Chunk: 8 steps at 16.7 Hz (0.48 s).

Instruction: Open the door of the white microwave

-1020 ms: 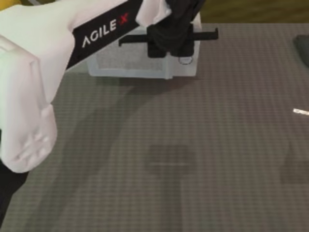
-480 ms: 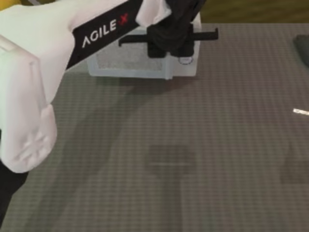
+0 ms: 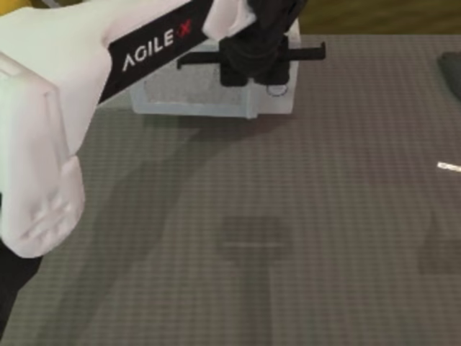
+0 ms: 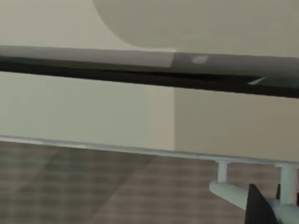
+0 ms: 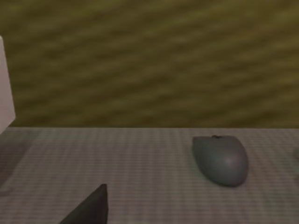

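Note:
The white microwave (image 3: 216, 97) stands at the table's far edge, left of centre. Its door (image 3: 189, 88) with the grey speckled window looks flush with the front. A knob (image 3: 276, 89) shows on the control side. My left arm reaches over the microwave, and my left gripper (image 3: 252, 61) hangs in front of the door's right edge. In the left wrist view the pale bar handle (image 4: 233, 192) stands off the door's edge at the lower right, and my left gripper (image 4: 266, 210) overlaps it as a dark wedge. My right gripper (image 5: 93, 210) is parked far right, out of the top view.
A grey mouse (image 5: 219, 158) lies on the table beyond the right gripper, and its edge shows in the top view (image 3: 452, 72). A thin white strip (image 3: 448, 167) lies at the right edge. The white microwave's side (image 5: 4, 88) shows in the right wrist view.

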Each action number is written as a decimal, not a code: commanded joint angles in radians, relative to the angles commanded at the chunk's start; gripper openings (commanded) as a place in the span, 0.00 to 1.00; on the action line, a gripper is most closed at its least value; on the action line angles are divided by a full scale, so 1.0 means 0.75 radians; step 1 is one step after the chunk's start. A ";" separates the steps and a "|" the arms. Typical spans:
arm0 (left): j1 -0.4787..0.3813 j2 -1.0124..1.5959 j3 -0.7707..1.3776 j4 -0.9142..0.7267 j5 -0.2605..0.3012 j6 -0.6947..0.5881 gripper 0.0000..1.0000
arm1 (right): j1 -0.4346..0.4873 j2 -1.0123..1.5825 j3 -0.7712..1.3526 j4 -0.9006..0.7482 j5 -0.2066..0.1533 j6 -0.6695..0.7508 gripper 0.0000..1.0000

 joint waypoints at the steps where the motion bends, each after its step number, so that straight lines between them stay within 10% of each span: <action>1: -0.008 0.000 0.007 0.004 0.009 -0.007 0.00 | 0.000 0.000 0.000 0.000 0.000 0.000 1.00; 8: 0.002 -0.082 -0.141 0.078 0.028 0.066 0.00 | 0.000 0.000 0.000 0.000 0.000 0.000 1.00</action>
